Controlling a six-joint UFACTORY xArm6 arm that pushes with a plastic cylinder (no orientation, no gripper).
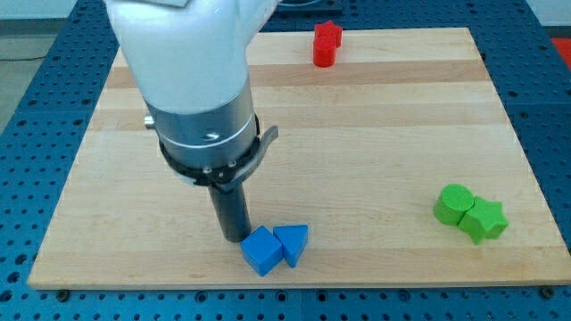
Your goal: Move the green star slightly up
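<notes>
Green star: one point(486, 220), near the board's point(375, 152) right edge toward the view's bottom, touching one green cylinder point(453, 204) on its left.
Blue blocks: two, cube point(261, 251) and triangle point(292, 242), touching.
Red blocks: two point(326, 44), star and cylinder, view's top.
My tip point(234, 237): holds nothing, just beside the blue cube, well left of the star.

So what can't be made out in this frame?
- My tip: its very end merges with its shadow beside the blue cube, so contact is unclear.
- Green star: its left side is pressed against the green cylinder.
- The arm hides the board behind it.
</notes>
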